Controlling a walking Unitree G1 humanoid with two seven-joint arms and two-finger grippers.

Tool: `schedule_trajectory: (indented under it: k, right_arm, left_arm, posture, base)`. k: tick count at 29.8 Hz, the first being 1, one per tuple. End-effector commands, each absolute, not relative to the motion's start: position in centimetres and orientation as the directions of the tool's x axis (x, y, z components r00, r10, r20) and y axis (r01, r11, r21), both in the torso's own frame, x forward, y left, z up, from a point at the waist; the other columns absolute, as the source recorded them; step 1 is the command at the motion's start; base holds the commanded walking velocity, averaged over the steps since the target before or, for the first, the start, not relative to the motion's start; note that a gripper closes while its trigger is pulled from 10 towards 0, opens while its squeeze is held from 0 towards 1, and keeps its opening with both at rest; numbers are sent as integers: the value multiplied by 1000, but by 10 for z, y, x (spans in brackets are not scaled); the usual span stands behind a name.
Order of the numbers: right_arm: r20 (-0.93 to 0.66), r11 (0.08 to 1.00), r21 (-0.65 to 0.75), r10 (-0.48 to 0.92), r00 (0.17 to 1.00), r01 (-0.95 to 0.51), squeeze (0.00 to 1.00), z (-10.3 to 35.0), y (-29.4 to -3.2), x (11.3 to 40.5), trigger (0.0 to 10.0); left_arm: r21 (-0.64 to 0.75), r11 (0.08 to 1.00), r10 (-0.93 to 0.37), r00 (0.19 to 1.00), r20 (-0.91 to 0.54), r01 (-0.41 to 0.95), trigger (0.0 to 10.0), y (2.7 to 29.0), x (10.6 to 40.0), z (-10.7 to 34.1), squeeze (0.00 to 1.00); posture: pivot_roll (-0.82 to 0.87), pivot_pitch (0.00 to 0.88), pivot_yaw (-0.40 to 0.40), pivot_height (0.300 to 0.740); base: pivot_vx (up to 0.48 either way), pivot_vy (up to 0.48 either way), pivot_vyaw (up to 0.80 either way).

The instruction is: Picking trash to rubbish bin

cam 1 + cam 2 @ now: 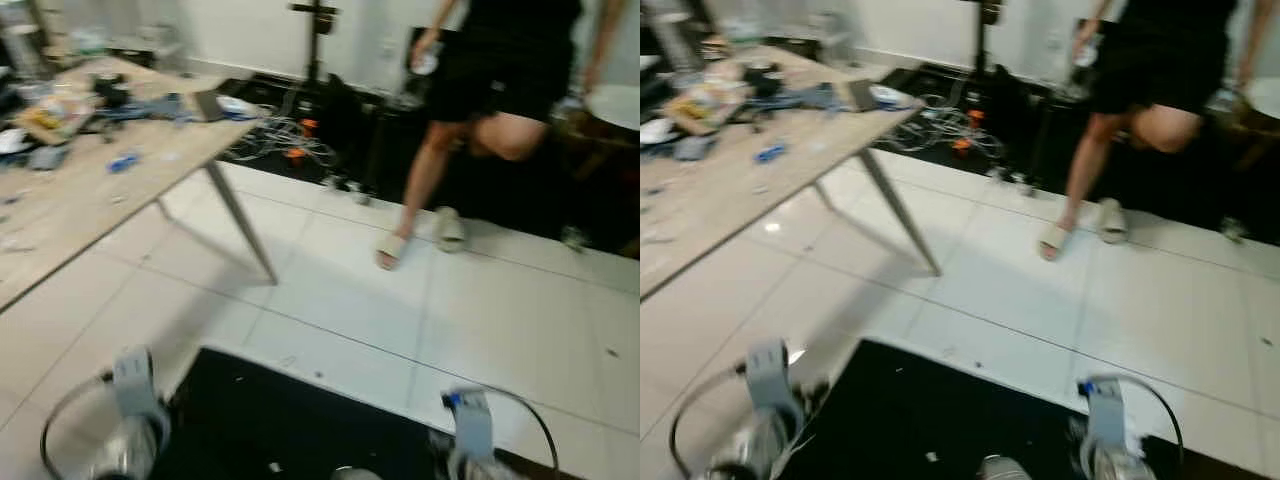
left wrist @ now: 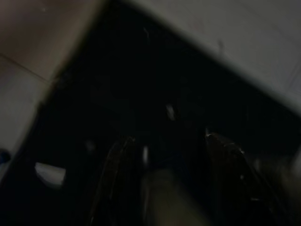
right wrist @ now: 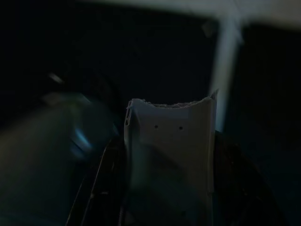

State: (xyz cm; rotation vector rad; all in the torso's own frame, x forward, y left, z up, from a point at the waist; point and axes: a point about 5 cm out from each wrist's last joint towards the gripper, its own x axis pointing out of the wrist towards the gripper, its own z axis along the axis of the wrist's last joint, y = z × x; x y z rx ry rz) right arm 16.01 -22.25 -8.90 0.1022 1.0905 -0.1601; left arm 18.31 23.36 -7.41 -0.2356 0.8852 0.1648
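Over the black mat (image 1: 290,420), the right gripper (image 3: 169,179) pinches a broken white plastic strip (image 3: 171,141) between its fingers. Left gripper (image 2: 169,183) hangs spread above that mat too, while a person (image 1: 500,90) stands beyond it.

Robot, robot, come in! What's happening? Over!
Right gripper shut on broken white plastic piece. Left gripper open, moving. Person standing ahead, table on left.

You could read no text, label, brand or number anywhere; the clutter on the table (image 1: 70,200) was too blurred.
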Motion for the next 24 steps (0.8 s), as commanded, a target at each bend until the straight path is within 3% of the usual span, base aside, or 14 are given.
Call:
schedule_trajectory:
  k: [1, 8, 17, 24]
  right_arm:
    - [-903, 986, -1, -74, 422, 169, 0, -94, -217, 152, 10000]
    - [-951, 993, -73, -97, 295, 94, 0, -107, -218, 111, 10000]
    - [-952, 995, -92, -81, 296, -24, 0, -108, -214, 112, 10000]
    - [-949, 988, -114, -77, 305, -106, 0, -107, -212, 118, 10000]
  left_arm:
    - [-80, 976, 50, 568, -822, -202, 10000, 234, 170, -81, 0]
    - [62, 998, 56, 402, -914, 2, 10000, 230, 128, -99, 0]
    - [135, 940, 13, 362, -932, 314, 10000, 228, 125, -100, 0]
    - [149, 921, 14, 350, -937, 361, 10000, 228, 121, -101, 0]
  posture:
    - [5, 54, 19, 740]
    - [3, 54, 20, 740]
    - [3, 54, 20, 740]
    - [15, 60, 20, 740]
  base:
    - [0, 0, -763]
    - [0, 0, -755]
    - [0, 0, -752]
    - [0, 0, -752]
